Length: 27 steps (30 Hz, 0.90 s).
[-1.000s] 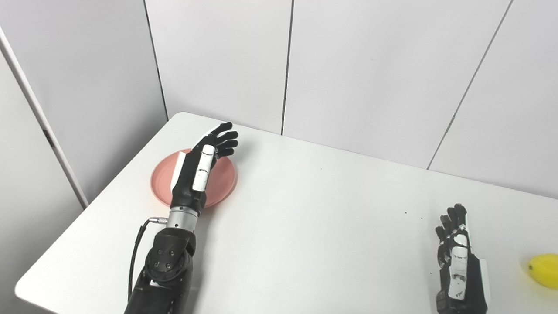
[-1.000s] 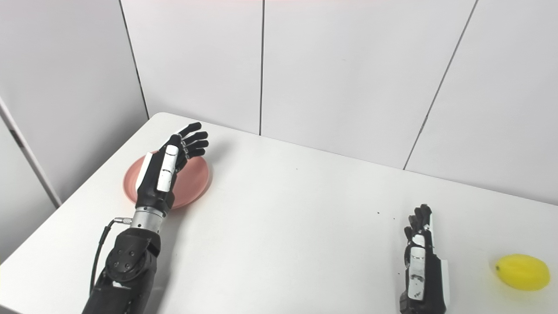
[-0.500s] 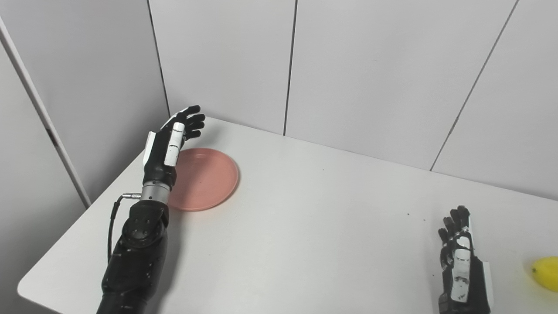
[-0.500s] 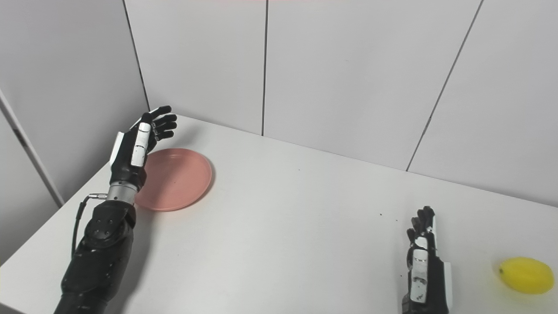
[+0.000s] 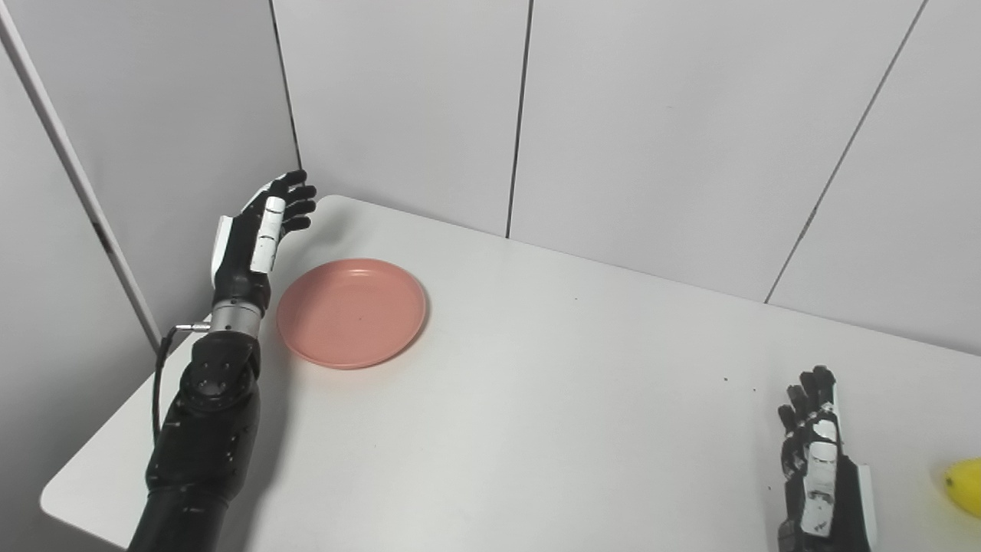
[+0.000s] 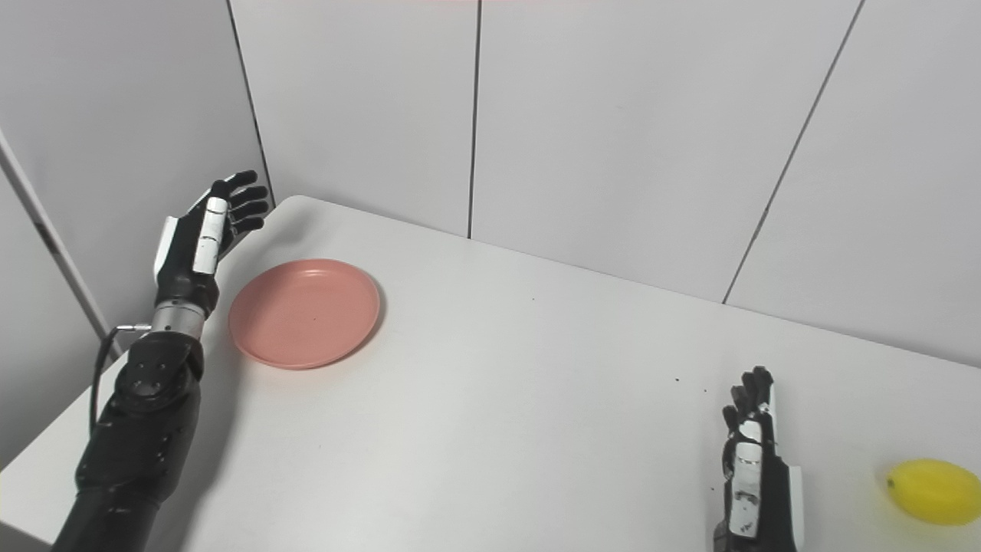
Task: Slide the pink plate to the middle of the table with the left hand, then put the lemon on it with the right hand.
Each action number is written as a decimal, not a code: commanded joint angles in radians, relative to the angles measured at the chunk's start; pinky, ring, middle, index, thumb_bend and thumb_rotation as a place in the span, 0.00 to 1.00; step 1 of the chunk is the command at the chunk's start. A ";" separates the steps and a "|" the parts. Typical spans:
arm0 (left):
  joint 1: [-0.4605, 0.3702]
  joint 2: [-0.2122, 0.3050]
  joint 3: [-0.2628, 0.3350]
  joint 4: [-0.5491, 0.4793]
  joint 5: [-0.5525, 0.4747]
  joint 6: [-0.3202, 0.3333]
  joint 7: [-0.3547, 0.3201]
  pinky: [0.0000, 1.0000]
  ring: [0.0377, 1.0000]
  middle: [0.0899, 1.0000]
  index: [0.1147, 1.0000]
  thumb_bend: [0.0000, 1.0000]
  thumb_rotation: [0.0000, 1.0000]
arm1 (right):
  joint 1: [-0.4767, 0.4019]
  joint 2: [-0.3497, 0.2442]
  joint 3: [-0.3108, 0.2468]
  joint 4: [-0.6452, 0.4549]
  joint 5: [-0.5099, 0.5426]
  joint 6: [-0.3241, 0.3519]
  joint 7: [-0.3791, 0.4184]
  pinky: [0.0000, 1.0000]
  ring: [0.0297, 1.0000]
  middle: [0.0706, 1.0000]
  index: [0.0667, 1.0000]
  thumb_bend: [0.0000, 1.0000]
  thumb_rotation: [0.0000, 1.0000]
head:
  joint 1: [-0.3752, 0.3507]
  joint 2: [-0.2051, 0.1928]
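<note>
The pink plate [image 5: 352, 311] lies flat near the table's far left corner. My left hand [image 5: 257, 234] is raised edge-on just left of the plate, over the table's left edge, open with fingers spread, and a gap shows between it and the rim. The yellow lemon [image 6: 929, 491] rests at the near right of the table. Left of the lemon, with a stretch of table between them, my right hand [image 6: 751, 468] rests low at the bottom of the picture, fingers extended, holding nothing.
The white table [image 5: 552, 399] meets grey wall panels [image 5: 659, 130] along its far side. Its left edge runs under my left forearm, and its rounded near left corner [image 5: 57, 506] shows left of the forearm. A few dark specks [image 5: 726, 379] mark the surface near the right hand.
My left hand has swung from above the plate leftward to beside its left rim, uncovering the plate. The camera has shifted slightly. The right hand and the lemon have stayed put.
</note>
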 commanded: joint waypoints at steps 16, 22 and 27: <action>-0.040 0.083 0.024 0.120 -0.037 -0.027 -0.023 0.75 0.76 0.75 0.73 0.74 1.00 | 0.014 -0.010 -0.010 0.036 -0.004 -0.021 0.008 1.00 1.00 1.00 1.00 0.67 1.00 | 0.019 -0.003; -0.043 0.070 0.024 0.165 -0.072 -0.051 -0.042 0.75 0.76 0.75 0.73 0.71 1.00 | 0.014 -0.009 -0.011 0.025 -0.005 -0.011 0.005 1.00 1.00 1.00 1.00 0.67 1.00 | 0.021 -0.001; -0.048 0.062 0.014 0.211 -0.098 -0.088 -0.079 0.75 0.77 0.76 0.74 0.70 1.00 | 0.013 -0.007 -0.014 0.021 -0.005 -0.014 0.002 1.00 1.00 1.00 1.00 0.65 1.00 | 0.020 0.002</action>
